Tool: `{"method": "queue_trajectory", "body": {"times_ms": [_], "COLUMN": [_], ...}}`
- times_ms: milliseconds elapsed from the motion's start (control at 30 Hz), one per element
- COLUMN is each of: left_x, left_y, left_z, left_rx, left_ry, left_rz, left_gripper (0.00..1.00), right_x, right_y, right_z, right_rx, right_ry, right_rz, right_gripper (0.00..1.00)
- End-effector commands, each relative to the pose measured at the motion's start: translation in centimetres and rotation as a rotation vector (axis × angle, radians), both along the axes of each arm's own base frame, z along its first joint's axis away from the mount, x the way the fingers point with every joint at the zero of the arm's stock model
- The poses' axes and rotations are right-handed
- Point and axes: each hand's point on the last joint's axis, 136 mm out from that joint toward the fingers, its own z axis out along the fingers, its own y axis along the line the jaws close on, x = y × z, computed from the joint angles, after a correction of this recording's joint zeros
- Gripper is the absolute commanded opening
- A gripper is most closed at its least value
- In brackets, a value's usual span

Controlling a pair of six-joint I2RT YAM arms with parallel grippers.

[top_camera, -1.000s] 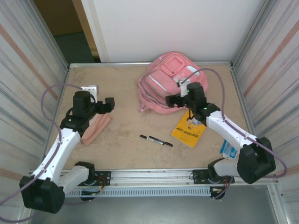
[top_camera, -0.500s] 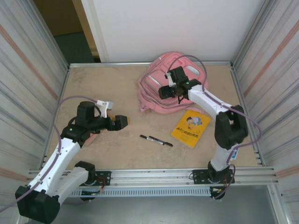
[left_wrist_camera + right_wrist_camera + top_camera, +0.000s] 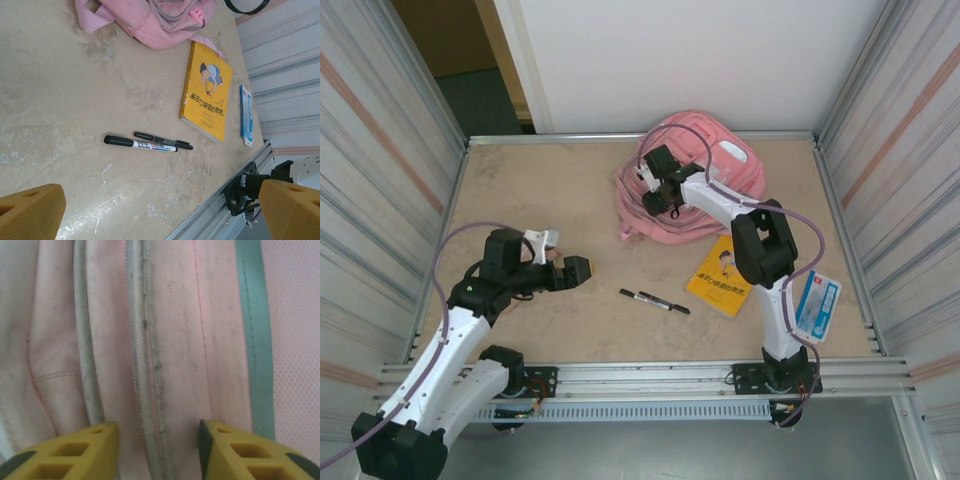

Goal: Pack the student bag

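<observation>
The big soft pink fabric backpack (image 3: 665, 225) lies right under the right gripper (image 3: 159, 427), whose yellow fingers straddle one of its stitched seams. Can't tell if they're actually pinching it. The left gripper (image 3: 582, 268) hangs well off the backpack's near-left, fingers spread wide.

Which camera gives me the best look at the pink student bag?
Top external: the student bag lies whole at the far side of the table, with the right arm crossing it. Left wrist catches its near edge along the top of the frame. Right wrist gives a close-up of its fabric and seams between the right gripper fingertips.
</observation>
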Motion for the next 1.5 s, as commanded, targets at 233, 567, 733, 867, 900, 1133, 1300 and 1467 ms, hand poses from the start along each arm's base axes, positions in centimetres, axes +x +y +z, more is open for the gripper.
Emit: {"method": "queue_trajectory", "body": {"times_ms": [233, 567, 733, 867, 900, 1133, 1300, 1467], "left_x": [-0.4, 1.1, 2.7, 3.9, 4.1, 6.8, 9.2, 11.5], "left_y": [1.4, 3.3, 2.3, 2.1, 2.0, 3.9, 4.4, 4.9], "left_z": [-1.0, -3.0, -3.4, -3.3, -3.3, -4.4, -4.6, -5.5], "left_rx": [0.066, 0.151, 0.099, 0.102, 0.082, 0.083, 0.139, 0.178], "left_ry": [0.058, 0.133, 0.151, 0.154, 0.162, 0.240, 0.245, 0.292], "left_rz": [0.079, 0.218, 0.236, 0.227, 0.223, 0.297, 0.317, 0.372], "left_gripper": [0.99, 0.99, 0.99, 0.99, 0.99, 0.99, 0.99, 0.97], "right_x": [-0.8, -5.8, -8.8, -9.6, -9.6, -5.2, -2.8, -6.2], "right_y": [2.4, 5.5, 6.4, 6.4, 6.4, 4.2, 0.6, -2.1], "right_z": [4.2, 10.5, 10.5, 9.9, 9.9, 9.5, 12.2, 13.7], "right_rx": [0.021, 0.080, 0.024, -0.013, -0.013, -0.035, 0.177, 0.567], "right_ry": [-0.159, -0.440, -0.532, -0.550, -0.551, -0.632, -0.508, -0.231], "right_rz": [0.357, 0.846, 1.067, 1.152, 1.153, 0.924, 0.445, 0.017], "right_gripper": [0.00, 0.00, 0.00, 0.00, 0.00, 0.28, 0.48, 0.55]}}
